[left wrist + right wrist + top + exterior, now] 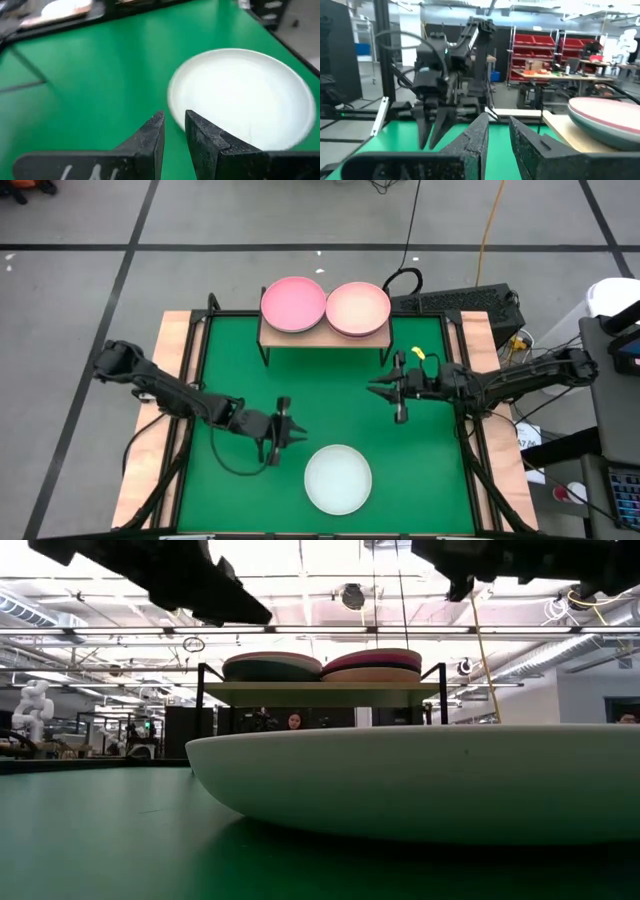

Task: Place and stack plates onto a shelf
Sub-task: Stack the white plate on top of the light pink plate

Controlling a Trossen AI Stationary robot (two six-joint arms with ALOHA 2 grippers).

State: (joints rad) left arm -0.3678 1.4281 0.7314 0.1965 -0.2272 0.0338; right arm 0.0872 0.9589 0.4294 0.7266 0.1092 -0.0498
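Two stacks of plates stand on the light-wood shelf (pixel 322 340) at the table's far edge: a pink-topped stack (pixel 293 304) on the left and a paler pink-topped stack (pixel 358 308) on the right. One pale mint-white plate (pixel 338 478) rests flat on the green table near the front edge. My left gripper (pixel 298 434) hovers just left of this plate's far rim, slanting down, its fingers (pixel 155 127) a narrow gap apart with nothing between them. My right gripper (pixel 376 390) hangs over mid-table below the shelf's right end, pointing left, narrowly open and empty (pixel 499 120).
Black shelf legs (pixel 264 352) stand on the green top. A yellow object (pixel 418 354) lies by the right arm. A dark keyboard-like unit (pixel 455 302) and cables lie beyond the far right corner. Bare green surface (pixel 230 370) lies left of the shelf. A person (pixel 295 721) shows in the room behind.
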